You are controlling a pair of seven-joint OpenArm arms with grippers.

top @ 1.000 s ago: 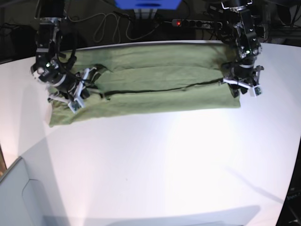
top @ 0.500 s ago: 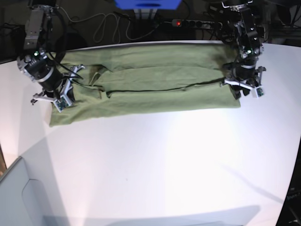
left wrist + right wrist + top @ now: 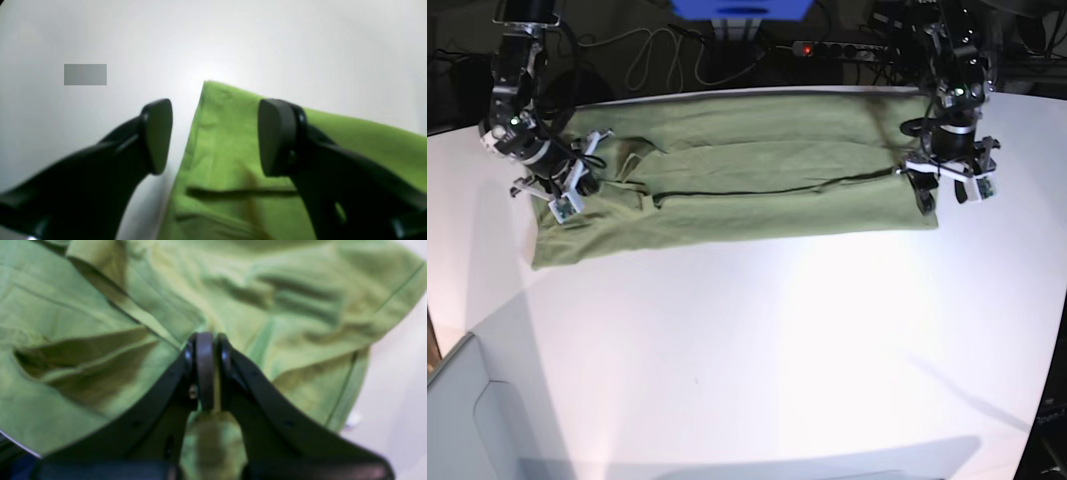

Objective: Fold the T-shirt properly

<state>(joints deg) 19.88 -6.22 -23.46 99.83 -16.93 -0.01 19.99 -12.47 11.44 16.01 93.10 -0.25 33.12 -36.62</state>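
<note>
The olive-green T-shirt point(image 3: 747, 190) lies flat across the far half of the white table point(image 3: 777, 350), folded lengthwise into a long band. My left gripper point(image 3: 952, 192) hovers over its right end. In the left wrist view the left gripper point(image 3: 217, 136) is open, nothing between its fingers, straddling the T-shirt point(image 3: 230, 156) near its corner. My right gripper point(image 3: 565, 200) is over the shirt's left, sleeve end. In the right wrist view the right gripper point(image 3: 205, 370) is shut, tips pressed together above the rumpled T-shirt point(image 3: 283, 300); I see no cloth pinched between them.
Behind the table's far edge are a power strip point(image 3: 827, 48), loose cables point(image 3: 647, 55) and a blue box point(image 3: 742, 10). A grey panel point(image 3: 467, 420) sits at the near left corner. The table's edge runs close to the shirt's right end.
My left gripper has opened wider and risen over the shirt's right end. The right arm shifted a little sideways over the sleeve end, still shut.
</note>
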